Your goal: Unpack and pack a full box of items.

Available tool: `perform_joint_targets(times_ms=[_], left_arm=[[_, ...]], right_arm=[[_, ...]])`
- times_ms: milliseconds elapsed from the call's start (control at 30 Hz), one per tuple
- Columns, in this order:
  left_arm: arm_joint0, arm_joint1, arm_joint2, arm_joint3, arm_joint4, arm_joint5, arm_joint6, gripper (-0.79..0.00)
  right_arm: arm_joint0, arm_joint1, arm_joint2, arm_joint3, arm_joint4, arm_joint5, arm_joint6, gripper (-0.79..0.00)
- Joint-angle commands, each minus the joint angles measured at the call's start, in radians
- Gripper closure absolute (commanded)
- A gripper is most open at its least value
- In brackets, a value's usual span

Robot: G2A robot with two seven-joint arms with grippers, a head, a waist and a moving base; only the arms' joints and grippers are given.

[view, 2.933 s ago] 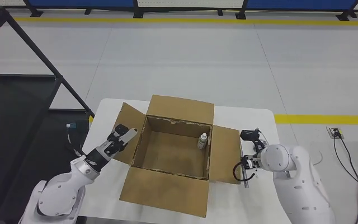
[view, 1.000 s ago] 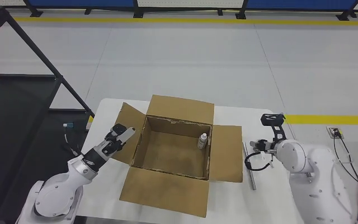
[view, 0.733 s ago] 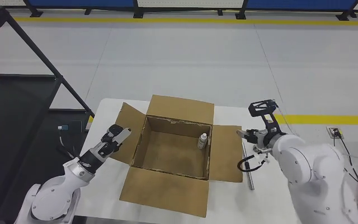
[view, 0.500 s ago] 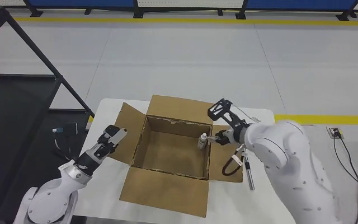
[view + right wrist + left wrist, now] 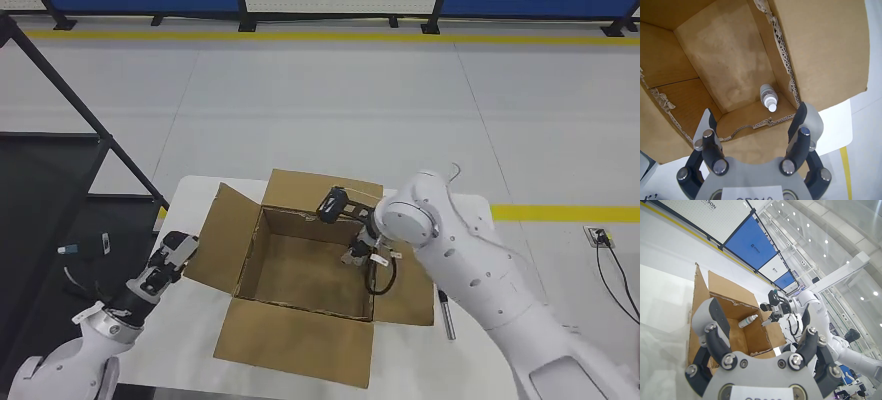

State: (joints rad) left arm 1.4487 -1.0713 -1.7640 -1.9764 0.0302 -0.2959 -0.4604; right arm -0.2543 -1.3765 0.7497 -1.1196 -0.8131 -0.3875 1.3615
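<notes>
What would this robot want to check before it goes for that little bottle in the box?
1. Right gripper open: ok, jaws apart.
2. Lined up over the bottle: ok, the bottle sits below, between the jaws.
3. Bottle upright: ok, cap up, in a corner of the box.
4. Room to close beside the corner walls: cannot tell.
5. Flaps out of the way: ok, all folded outward.
6. Left gripper clear: ok, open, outside the box by a side flap.
</notes>
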Motion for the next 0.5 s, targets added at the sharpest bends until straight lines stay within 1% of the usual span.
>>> perform_joint_targets(times_ms=[0,67,100,233,400,467], left_arm=[[0.001,0.000,-0.001,-0.004,-0.001,0.000,-0.002,-0.785],[-0.001,0.001,0.001,-0.007,-0.002,0.001,-0.006,-0.785],[-0.003,0.001,0.002,-0.007,-0.003,0.000,-0.008,-0.785],[-0.011,0.002,0.008,-0.007,-0.003,-0.002,-0.018,-0.785],[-0.014,0.002,0.006,-0.002,-0.010,-0.006,-0.022,-0.785],[-0.012,0.003,0.004,0.001,-0.013,-0.008,-0.022,-0.785]], right_arm=[[0.014,-0.011,-0.025,0.036,-0.002,0.003,-0.011,-0.696],[0.030,-0.024,-0.055,0.068,-0.016,0.017,-0.017,-0.662],[0.034,-0.031,-0.069,0.078,-0.016,0.022,-0.021,-0.625],[0.055,-0.054,-0.107,0.138,-0.025,0.042,-0.033,-0.585],[0.075,-0.076,-0.138,0.210,-0.034,0.052,-0.046,-0.557],[0.080,-0.084,-0.148,0.227,-0.044,0.060,-0.059,-0.508]])
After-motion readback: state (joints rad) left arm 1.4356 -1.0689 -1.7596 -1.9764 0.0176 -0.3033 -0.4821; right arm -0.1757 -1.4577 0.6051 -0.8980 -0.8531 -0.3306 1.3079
